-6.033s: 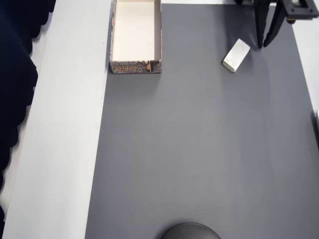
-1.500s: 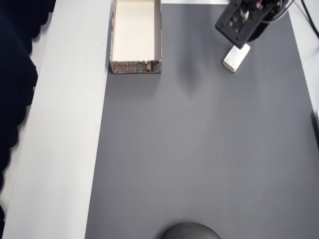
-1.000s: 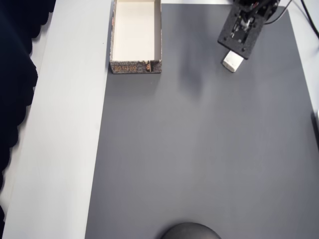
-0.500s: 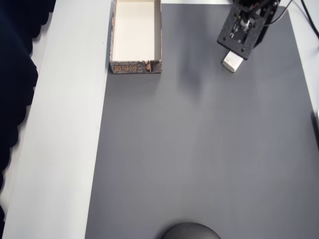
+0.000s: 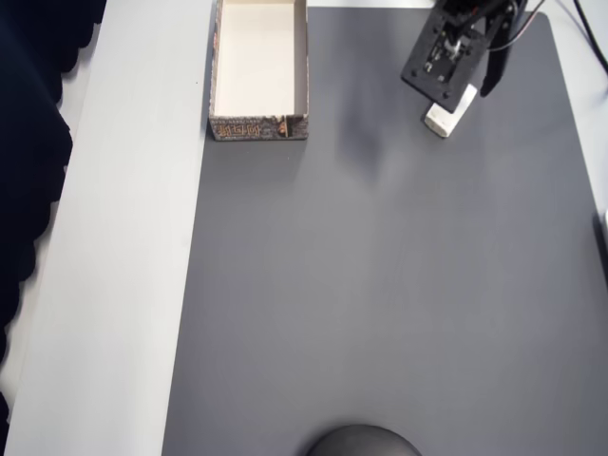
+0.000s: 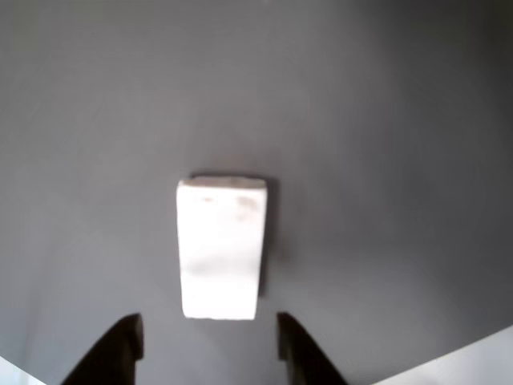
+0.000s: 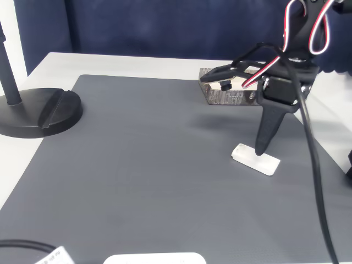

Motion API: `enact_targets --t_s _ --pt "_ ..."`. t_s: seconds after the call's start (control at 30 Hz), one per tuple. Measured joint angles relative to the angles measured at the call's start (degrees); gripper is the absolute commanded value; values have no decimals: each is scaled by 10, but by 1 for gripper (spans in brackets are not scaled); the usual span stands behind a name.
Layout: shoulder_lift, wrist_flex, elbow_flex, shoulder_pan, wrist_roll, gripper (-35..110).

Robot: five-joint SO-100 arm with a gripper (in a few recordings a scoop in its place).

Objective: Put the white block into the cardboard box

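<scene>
The white block [image 5: 445, 118] lies flat on the grey mat at the upper right of the overhead view, its far end covered by my black gripper [image 5: 463, 93]. In the wrist view the block [image 6: 220, 249] lies lengthwise just ahead of my gripper [image 6: 210, 343], whose two dark fingertips stand wider apart than the block and hold nothing. From the fixed view, one finger [image 7: 265, 135] points down at the block [image 7: 254, 159]. The cardboard box [image 5: 258, 123] stands empty at the mat's top left, well apart from the block; in the fixed view the box [image 7: 219, 97] sits behind the arm.
The grey mat [image 5: 380, 285] covers most of the table, with a white strip [image 5: 123, 266] along its left. A round black stand base [image 7: 38, 113] sits at the left of the fixed view. Red and white wires [image 7: 308, 33] run along the arm.
The arm came down over the block from its raised pose. In the last half second the gripper shifted slightly left and one finger swung out to the right. The block has stayed put.
</scene>
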Motion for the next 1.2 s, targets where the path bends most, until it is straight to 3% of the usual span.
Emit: enact_targets --t_s 1.2 --pt "-76 -55 0 0 -4 22"
